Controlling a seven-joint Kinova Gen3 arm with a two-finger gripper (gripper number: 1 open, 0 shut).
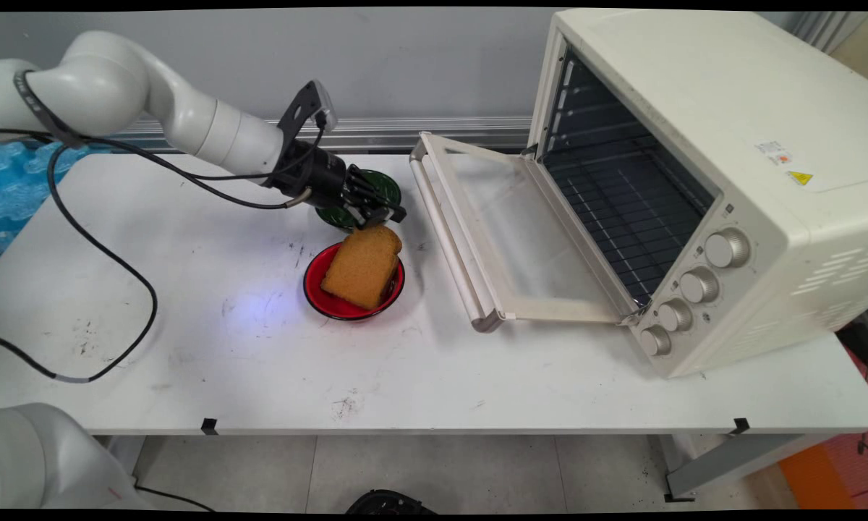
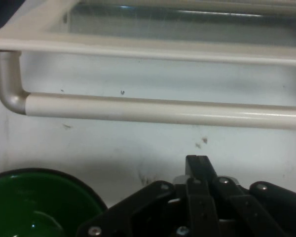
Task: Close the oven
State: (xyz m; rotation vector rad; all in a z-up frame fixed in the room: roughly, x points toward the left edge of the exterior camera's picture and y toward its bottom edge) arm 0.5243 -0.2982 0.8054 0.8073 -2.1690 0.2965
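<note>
White arm low from the upper left, tool (image 1: pixel 385 215) level, its fingers (image 2: pixel 198 168) closed together.

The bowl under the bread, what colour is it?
Red; the bowl shows best in the main view.

Smooth white arm (image 1: pixel 188 123), rounded links, black cables (image 1: pixel 101 253) trailing off it, and a black tool (image 1: pixel 387 215) with silver screws (image 2: pixel 93 230) dotting its linkage.

I see the main view evenly and brightly lit from above, with soft shadows under the oven door (image 1: pixel 521 239) and the bowl (image 1: pixel 354 282), and straight lines bowing toward the edges. My hand view is dimmer and soft, with pale glare along the door handle (image 2: pixel 163 111).
</note>
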